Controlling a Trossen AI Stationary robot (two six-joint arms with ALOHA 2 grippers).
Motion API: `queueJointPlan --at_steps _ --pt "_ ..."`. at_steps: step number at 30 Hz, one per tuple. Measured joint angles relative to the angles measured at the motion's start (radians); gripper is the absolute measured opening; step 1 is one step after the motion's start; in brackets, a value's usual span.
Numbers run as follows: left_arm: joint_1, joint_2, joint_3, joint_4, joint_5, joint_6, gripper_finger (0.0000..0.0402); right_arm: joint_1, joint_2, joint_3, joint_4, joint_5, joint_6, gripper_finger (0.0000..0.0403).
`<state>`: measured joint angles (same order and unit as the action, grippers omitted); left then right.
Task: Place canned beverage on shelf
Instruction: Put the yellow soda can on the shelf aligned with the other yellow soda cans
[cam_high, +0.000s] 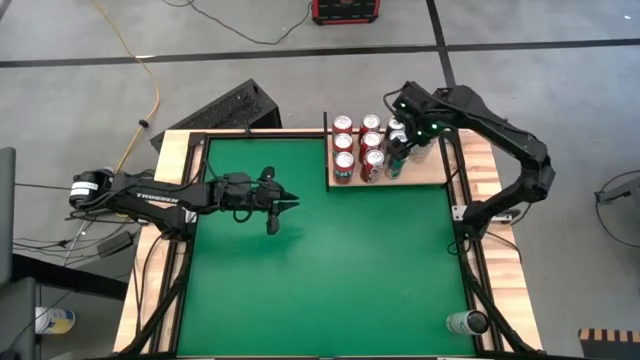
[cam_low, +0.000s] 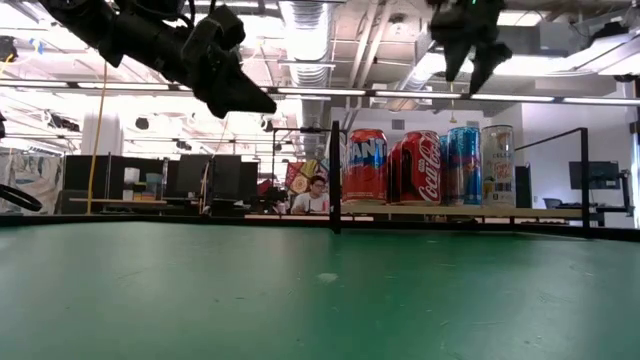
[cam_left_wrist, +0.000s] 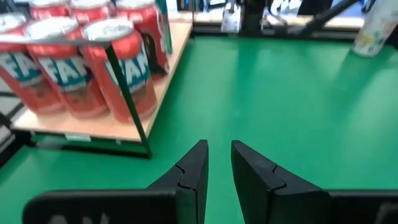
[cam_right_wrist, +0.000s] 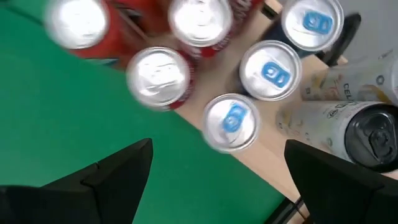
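Right pincer (cam_high: 412, 128) is seen hovering above the far-right part of the flat pale wood-grain shelf (cam_high: 420, 176), fingers spread wide with nothing pinched between them. From its wrist view, the blue-tabbed silver-topped can (cam_right_wrist: 231, 122) is framed between the two dark fingers (cam_right_wrist: 106, 180), standing at the shelf's edge next to the green. Beside it, two more blue-tabbed cans (cam_right_wrist: 272, 70) and a pale tall can with a dark top (cam_right_wrist: 348, 134) are lined up on the board. Red cans (cam_high: 345, 150) are packed onto the shelf's left part, upright, right behind a thin black post (cam_low: 334, 177). In the low view, the orange-and-red soda cans (cam_low: 392, 166) are shown side by side on the board.

Left pincer (cam_high: 283, 203) is held over the middle-left of the green counter (cam_high: 330, 270), well apart from the shelf, tips slightly apart and empty. One more pale can (cam_high: 466, 322) is parked at the counter's near-right corner.
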<state>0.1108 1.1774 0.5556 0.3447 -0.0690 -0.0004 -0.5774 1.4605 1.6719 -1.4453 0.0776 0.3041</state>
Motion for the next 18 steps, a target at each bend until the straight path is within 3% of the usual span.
queueJointPlan --at_steps 9,18 --pt "0.0 0.0 0.0 -0.13 -0.001 -0.002 0.0056 0.187 -0.129 0.017 -0.063 -0.001 0.117 0.0389" --pt "0.0 0.0 0.0 -0.148 0.009 -0.035 0.0056 0.417 -0.211 0.018 -0.077 -0.001 0.302 0.0388"
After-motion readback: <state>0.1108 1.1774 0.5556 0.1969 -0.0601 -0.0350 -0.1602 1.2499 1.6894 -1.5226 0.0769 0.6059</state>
